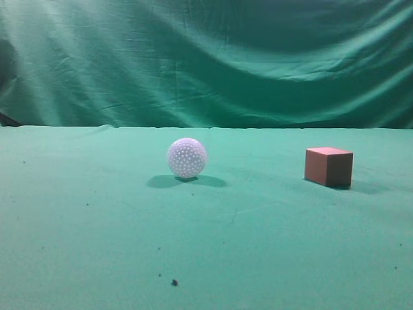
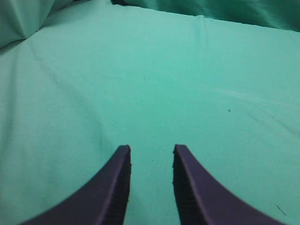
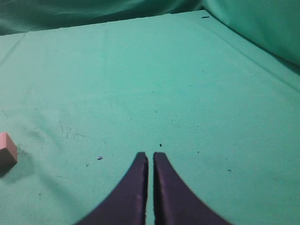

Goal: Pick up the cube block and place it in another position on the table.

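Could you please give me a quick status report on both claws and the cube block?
Left claw open, empty, over bare table. Right claw nearly shut, empty. Cube block resting on table, untouched. White ball sits apart from it, not obstructing.

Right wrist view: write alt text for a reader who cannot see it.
The right hand hangs over the green table, its two dark fingers nearly together with nothing between them. The reddish cube block sits at the left edge, partly cut off, well apart from the hand.
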You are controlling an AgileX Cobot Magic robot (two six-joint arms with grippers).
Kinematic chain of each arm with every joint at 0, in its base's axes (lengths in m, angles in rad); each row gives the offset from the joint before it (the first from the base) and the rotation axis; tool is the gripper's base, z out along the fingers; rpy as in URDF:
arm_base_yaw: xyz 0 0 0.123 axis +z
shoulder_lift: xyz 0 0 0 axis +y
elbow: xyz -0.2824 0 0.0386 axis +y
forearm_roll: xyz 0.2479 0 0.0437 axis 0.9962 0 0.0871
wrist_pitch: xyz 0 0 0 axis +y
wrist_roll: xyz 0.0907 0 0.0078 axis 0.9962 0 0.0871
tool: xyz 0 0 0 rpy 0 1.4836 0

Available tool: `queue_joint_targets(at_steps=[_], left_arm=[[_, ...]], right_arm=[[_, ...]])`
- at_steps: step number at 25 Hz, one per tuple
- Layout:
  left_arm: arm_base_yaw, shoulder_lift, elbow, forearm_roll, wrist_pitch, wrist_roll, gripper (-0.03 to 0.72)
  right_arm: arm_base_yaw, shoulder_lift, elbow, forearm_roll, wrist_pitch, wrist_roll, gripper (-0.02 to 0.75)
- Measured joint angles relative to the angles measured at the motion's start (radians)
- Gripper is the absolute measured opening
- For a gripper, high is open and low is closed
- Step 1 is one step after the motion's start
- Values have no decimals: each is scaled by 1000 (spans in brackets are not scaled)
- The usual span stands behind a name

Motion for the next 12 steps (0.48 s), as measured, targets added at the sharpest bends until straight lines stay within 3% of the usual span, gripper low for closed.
queue_joint_targets(at_steps=[12], left_arm=[[0,0,0,0,0,0,262]], right_arm=[[0,0,0,0,0,0,0]])
